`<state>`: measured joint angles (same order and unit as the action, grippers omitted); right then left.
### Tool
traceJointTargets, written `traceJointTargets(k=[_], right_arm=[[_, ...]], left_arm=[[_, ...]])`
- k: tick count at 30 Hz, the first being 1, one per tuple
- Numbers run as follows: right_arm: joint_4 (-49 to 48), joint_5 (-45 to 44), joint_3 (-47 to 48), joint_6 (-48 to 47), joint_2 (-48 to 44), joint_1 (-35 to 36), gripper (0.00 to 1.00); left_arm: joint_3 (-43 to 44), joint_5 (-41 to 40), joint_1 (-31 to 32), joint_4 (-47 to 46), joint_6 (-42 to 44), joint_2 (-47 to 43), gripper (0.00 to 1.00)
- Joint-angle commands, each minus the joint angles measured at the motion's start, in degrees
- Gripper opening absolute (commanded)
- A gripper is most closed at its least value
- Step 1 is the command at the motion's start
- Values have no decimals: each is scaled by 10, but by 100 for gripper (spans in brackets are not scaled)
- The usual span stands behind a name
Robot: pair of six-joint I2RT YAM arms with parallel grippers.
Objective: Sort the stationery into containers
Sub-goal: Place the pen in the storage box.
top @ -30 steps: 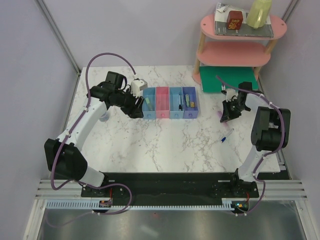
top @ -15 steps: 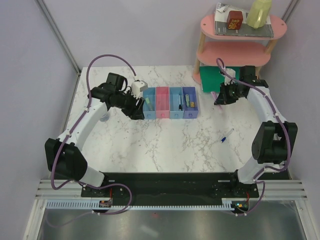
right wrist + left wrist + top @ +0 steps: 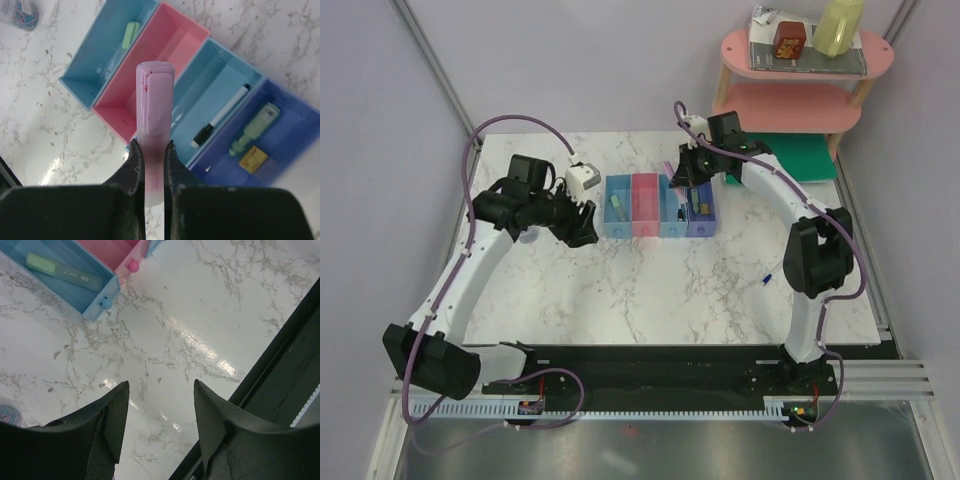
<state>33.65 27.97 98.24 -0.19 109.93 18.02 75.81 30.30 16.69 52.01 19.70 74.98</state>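
Right gripper [image 3: 150, 150] is clenched on a pale pink plastic stick [image 3: 154, 100], fingers pinching its lower end, the rest poking straight out past the tips. It hangs over the joined row of four small rectangular plastic bins [image 3: 644, 210], and from the wrist view the capped end lines up above the pink bin [image 3: 170, 55]. On one side, the outer light blue bin [image 3: 95, 60] has a short pale green stick [image 3: 131, 34] lying in it. On the other, the second light blue bin [image 3: 225, 85] holds a thin white pen with a black cap [image 3: 220, 117], and the purple bin [image 3: 290, 135] at the end holds another pale green stick [image 3: 255, 127]. Over to the left gripper [image 3: 160, 390]: released, jaws spread wide with nothing between them, hovering over the white marble bench [image 3: 165, 330] just off the outer light blue bin's corner. Down on the bench by the right arm, well apart from the bins, a small blue-and-white pen [image 3: 769, 278] lies loose
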Motion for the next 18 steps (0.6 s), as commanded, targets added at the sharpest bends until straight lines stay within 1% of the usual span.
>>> traceJointTargets(k=[1, 2, 3, 7, 12, 18], right_arm=[[-57, -11, 80, 49, 62, 46, 0], [-55, -10, 98, 51, 90, 51, 0], [-55, -9, 134, 55, 103, 61, 0], [-59, -3, 208, 59, 164, 85, 0], [-98, 2, 231, 70, 196, 115, 0], [-129, 5, 238, 81, 235, 133, 0]], left_arm=[[-15, -13, -2, 45, 45, -66, 61], [-19, -16, -2, 64, 52, -78, 61], [-22, -20, -2, 75, 58, -97, 61], [-49, -44, -2, 111, 85, -142, 61], [-58, -59, -3, 147, 88, -168, 61], [-60, -81, -2, 159, 103, -161, 61]])
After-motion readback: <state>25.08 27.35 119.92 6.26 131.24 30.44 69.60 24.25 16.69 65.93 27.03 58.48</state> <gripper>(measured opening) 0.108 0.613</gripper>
